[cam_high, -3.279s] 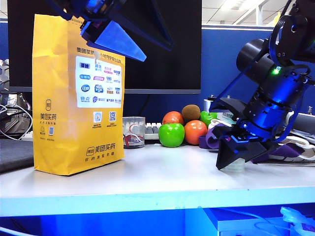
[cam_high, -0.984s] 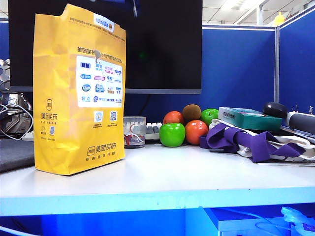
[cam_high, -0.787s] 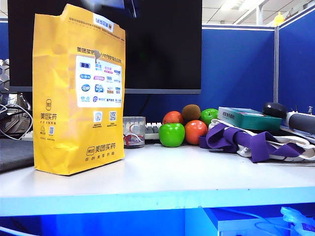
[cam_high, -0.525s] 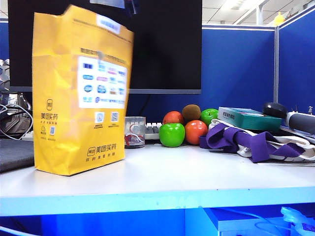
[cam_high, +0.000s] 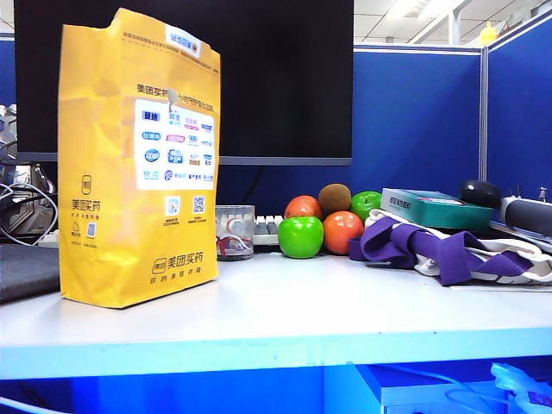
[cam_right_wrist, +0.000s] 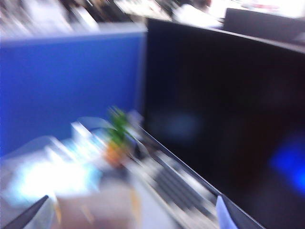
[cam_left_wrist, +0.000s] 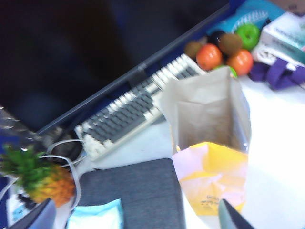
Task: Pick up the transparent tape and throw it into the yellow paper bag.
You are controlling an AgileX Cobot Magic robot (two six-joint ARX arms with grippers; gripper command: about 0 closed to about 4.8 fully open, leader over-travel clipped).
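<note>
Now that the right gripper (cam_right_wrist: pixel 128 210) has opened empty and the yellow paper bag (cam_high: pixel 138 164) settled, tape's probably dropped inside; left gripper (cam_left_wrist: pixel 138 214) open, empty, above bag.

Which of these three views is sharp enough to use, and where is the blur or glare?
Exterior view: sharp, yellow paper bag print readable, blue cast low down. Left wrist view: mildly soft, table blown out white. Right wrist view: heavy motion blur, bright glare patch, only the monitor recognisable.
</note>
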